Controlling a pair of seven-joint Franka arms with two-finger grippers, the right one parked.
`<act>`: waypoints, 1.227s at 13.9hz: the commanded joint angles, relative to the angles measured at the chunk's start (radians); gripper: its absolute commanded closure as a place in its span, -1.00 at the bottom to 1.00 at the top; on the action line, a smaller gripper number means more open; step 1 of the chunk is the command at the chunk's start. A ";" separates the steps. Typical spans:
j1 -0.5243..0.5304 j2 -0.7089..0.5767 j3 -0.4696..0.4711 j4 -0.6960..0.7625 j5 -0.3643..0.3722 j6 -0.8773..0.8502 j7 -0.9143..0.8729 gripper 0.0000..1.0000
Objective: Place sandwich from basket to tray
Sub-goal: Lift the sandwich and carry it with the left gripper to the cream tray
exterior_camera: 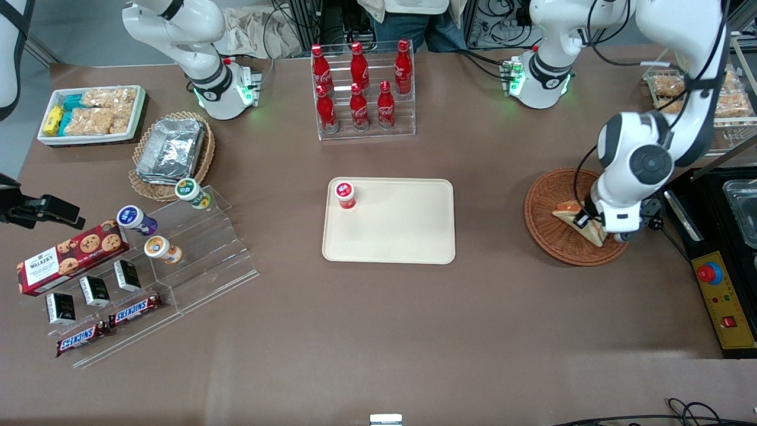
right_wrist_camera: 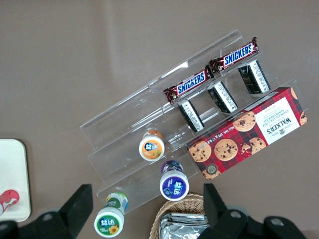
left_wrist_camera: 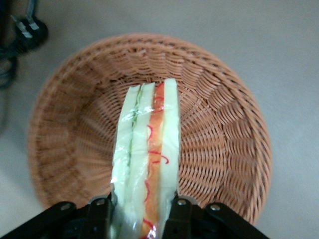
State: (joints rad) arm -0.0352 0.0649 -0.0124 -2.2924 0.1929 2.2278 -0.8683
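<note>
- The gripper (left_wrist_camera: 142, 211) is raised above the reddish-brown basket (exterior_camera: 547, 201), at the working arm's end of the surface (exterior_camera: 378, 331).
- Its fingers (left_wrist_camera: 102, 214) are clamped on the sandwich (left_wrist_camera: 147, 149), one on each bread face, gripping a narrow end of the wedge.
- The sandwich is lifted over the basket, held well above its woven floor.
- Risk: the soft, film-wrapped bread may slip or twist in the pinch, or catch the basket rim during lifting.
- The arm bends steeply down over the basket, wrist pointing downward.
- The cream tray (exterior_camera: 408, 236) lies well apart at mid-surface, holding one red-capped bottle (exterior_camera: 345, 194).
</note>
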 commanded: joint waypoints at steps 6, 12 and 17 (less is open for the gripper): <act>-0.048 -0.123 -0.144 0.323 -0.160 -0.493 0.405 1.00; -0.127 -0.057 -0.319 0.300 -0.293 -0.325 0.403 1.00; -0.250 0.117 -0.363 0.179 -0.196 0.037 0.293 1.00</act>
State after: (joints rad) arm -0.2464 0.1148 -0.3803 -2.0807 -0.0589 2.1538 -0.5259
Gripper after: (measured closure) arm 0.789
